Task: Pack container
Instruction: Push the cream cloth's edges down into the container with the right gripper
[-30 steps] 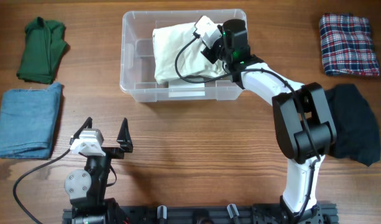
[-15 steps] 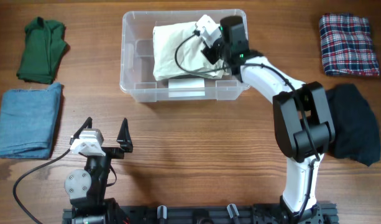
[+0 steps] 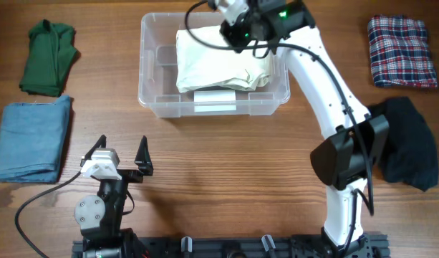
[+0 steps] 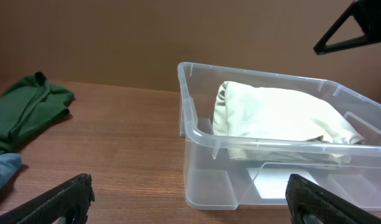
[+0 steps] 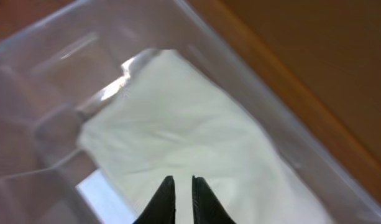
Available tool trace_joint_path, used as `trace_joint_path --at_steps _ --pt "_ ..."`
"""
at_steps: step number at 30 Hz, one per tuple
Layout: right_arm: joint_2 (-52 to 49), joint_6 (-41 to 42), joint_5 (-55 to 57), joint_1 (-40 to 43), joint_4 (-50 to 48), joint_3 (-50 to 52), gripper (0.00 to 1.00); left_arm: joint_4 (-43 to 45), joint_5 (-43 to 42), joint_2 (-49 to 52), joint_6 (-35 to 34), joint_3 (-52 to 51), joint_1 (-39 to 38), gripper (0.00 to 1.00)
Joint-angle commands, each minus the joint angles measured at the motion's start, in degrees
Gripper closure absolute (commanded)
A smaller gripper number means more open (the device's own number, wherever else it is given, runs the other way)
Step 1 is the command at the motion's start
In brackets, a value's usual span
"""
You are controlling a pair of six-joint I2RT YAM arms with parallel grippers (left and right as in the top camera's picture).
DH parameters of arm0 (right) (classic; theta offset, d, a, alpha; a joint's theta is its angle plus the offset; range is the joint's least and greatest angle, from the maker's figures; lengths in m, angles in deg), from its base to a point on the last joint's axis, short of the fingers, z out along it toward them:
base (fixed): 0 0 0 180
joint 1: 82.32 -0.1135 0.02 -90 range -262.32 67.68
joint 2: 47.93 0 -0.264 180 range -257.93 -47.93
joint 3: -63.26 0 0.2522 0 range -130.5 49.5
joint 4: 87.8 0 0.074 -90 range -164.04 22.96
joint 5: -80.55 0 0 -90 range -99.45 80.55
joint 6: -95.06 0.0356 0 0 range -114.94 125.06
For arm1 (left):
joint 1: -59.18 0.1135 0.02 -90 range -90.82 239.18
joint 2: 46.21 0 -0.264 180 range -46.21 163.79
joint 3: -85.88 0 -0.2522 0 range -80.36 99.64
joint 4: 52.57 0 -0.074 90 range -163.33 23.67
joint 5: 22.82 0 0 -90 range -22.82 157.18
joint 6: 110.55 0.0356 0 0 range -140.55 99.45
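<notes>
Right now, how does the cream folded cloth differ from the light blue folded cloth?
The cream folded cloth lies inside the clear plastic bin; the light blue folded cloth lies on the wooden table. The cream one looks bulkier and rumpled; the blue one lies flat. Both are folded.

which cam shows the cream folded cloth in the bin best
Overhead: the cream cloth shows almost its whole outline, lying in the container. The left wrist view sees it side-on, its lower part behind the clear wall. The right wrist view gives only a blurred close-up of part of it.
</notes>
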Motion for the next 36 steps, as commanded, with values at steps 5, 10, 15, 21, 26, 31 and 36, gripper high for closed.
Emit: trace_joint_path --at_steps 5,10,15,21,26,31,36 --pt "0.17 4.98 -7.32 -2.32 -8.76 -0.02 0.96 0.0 0.59 -0.42 -0.74 -0.48 0.26 0.0" --pt "-1.77 5.25 -4.74 -3.32 -15.5 -0.02 0.96 0.0 0.59 -0.42 -0.76 -0.48 0.26 0.0" --pt "-5.35 6.32 -4.79 -3.41 -19.93 -0.02 0.96 0.0 0.59 -0.42 -0.74 -0.48 0.26 0.0" --pt "-11.21 7.91 -4.5 -3.52 -24.44 -0.02 0.96 0.0 0.59 -0.42 -0.74 -0.48 0.26 0.0" --pt "-14.73 9.14 -2.16 -3.52 -26.23 -0.02 0.96 0.0 0.59 -0.42 -0.74 -0.48 0.26 0.0" --pt "-17.53 9.25 -2.16 -3.52 -27.04 -0.02 0.96 0.0 0.59 -0.42 -0.74 -0.48 0.26 0.0" --pt "-19.65 9.29 -1.27 -3.45 -27.36 -0.02 0.96 0.0 0.59 -0.42 -0.74 -0.48 0.26 0.0"
